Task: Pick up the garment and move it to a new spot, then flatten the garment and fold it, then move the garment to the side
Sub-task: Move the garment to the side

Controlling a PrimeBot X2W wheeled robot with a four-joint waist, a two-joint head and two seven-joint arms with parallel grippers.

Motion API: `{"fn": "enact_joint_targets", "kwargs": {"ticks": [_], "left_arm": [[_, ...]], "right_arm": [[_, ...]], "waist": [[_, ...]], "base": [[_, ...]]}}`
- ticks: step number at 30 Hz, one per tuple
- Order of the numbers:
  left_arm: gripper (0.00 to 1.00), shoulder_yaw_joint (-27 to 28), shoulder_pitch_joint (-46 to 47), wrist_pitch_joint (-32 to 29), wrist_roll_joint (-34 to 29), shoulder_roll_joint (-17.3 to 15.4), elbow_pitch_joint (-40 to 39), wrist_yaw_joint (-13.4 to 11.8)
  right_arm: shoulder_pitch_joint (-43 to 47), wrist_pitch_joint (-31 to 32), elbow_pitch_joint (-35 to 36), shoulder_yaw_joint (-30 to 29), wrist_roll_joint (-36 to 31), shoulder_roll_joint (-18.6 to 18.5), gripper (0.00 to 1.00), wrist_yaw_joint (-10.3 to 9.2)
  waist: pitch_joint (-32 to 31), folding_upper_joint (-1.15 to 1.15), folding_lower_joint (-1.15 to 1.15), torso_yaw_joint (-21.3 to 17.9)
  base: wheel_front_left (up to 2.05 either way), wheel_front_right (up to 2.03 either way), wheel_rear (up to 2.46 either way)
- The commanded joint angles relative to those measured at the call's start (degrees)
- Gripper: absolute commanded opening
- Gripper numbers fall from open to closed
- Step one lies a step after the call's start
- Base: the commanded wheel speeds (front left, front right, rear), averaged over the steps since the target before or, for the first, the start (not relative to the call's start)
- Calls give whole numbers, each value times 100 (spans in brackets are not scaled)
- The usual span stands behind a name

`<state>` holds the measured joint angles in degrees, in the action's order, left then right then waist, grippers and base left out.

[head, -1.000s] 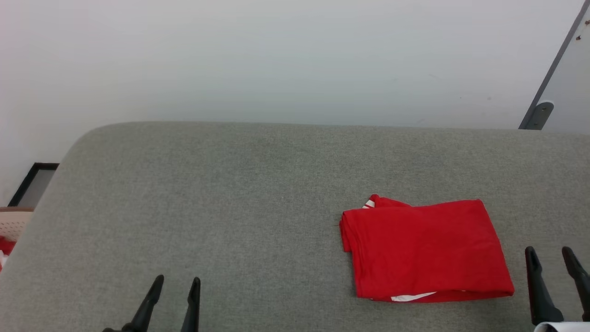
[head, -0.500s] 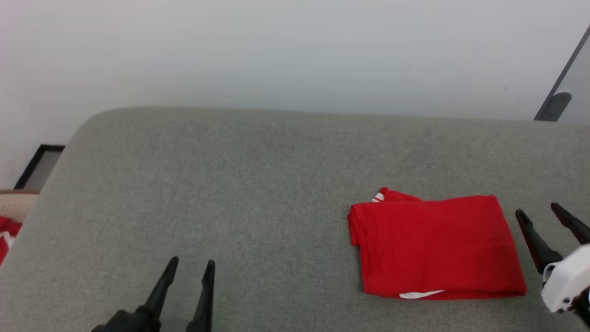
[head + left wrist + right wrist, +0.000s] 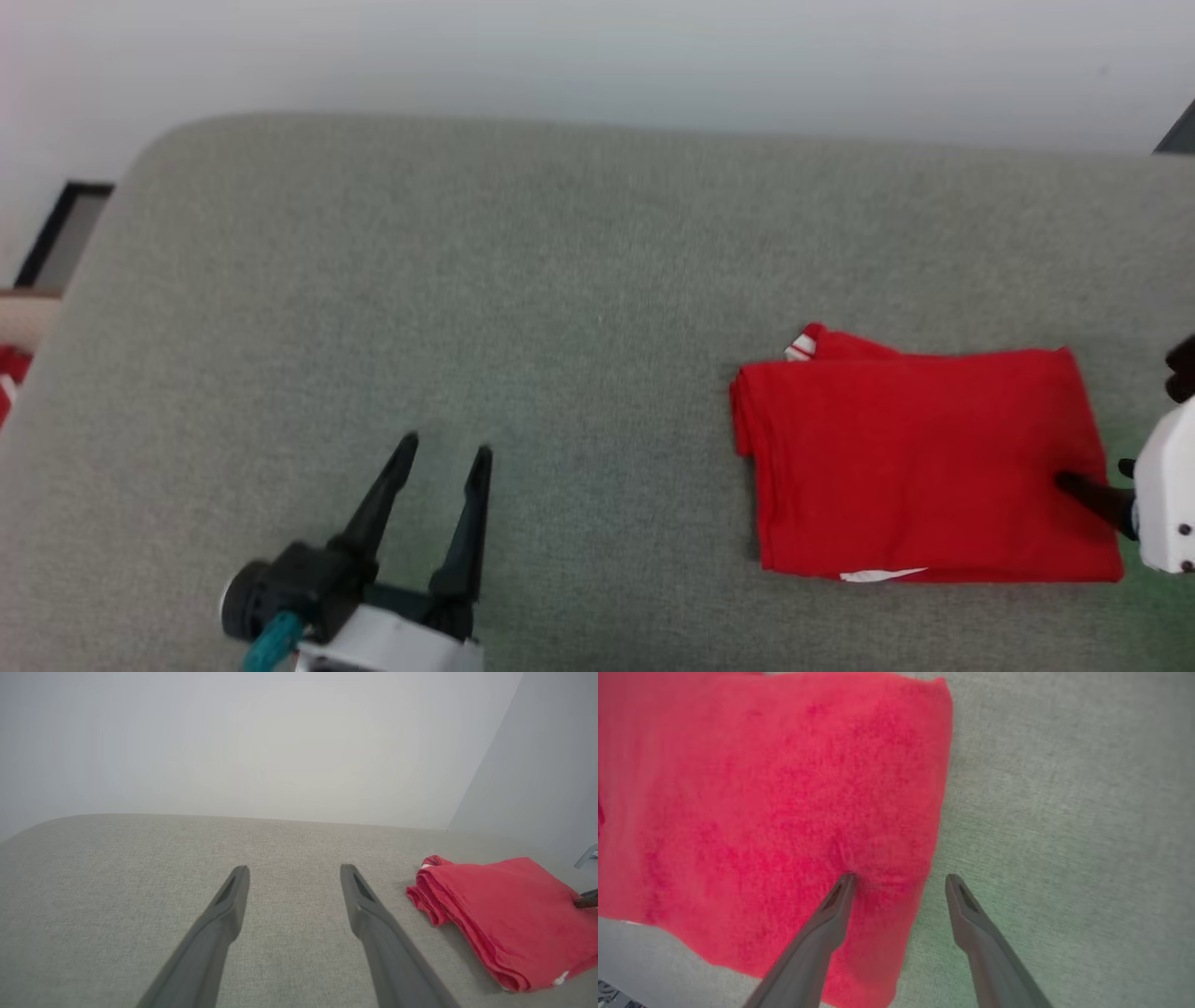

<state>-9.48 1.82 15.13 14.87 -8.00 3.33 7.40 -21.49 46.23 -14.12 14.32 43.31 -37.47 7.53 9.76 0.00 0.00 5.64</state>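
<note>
Right end effector [image 3: 899,879] gapes wide, straddling the 3 o'clock edge of the folded garment [image 3: 924,457]; left end effector [image 3: 441,455] hovers spread at 7 o'clock.

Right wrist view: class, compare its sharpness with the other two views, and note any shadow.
Right wrist view: garment and grey cushion look smeared, while the right gripper is crisp. Head view: mildly soft, greenish cast on the cushion. Left wrist view: sharpest, soft shadow beside the garment's edge.
</note>
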Motion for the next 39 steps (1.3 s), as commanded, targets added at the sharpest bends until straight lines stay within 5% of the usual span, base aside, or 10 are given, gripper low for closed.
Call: {"fn": "enact_joint_targets", "kwargs": {"ticks": [1,6,7,8,9,11,24,39], "left_arm": [[100,-65,198,-4,7,0,36,14],[100,-261,620,-4,-5,-50,165,14],[100,-271,675,-4,-4,-58,190,14],[100,-277,729,-4,-2,-66,208,14],[100,-289,778,-4,4,-76,206,14],[100,-342,837,-4,-8,-127,183,14],[100,-598,1139,-4,40,-556,-269,14],[100,-1627,3249,-4,-62,-1405,-393,14]], "right_arm": [[-136,89,-74,128,48,42,100,-9],[-302,96,-269,448,37,107,100,-9],[-320,39,-300,503,37,138,92,-9],[-339,-63,-320,542,56,180,48,-10],[-381,-182,-347,573,86,231,41,-10],[-411,-373,-390,644,141,287,0,-11],[-571,-1599,-581,255,468,-23,0,-10],[-1612,-3188,-2284,-805,-137,-420,0,-9]], "waist": [[439,0,0,79],[695,0,0,73],[720,0,0,51],[737,0,0,21],[745,0,0,-21],[750,0,0,-131],[895,0,0,-1328],[2002,0,0,-2142]], "base": [[0,0,0],[0,0,0],[0,0,0],[0,0,0],[0,0,0],[0,0,0],[0,0,0],[0,0,0]]}}
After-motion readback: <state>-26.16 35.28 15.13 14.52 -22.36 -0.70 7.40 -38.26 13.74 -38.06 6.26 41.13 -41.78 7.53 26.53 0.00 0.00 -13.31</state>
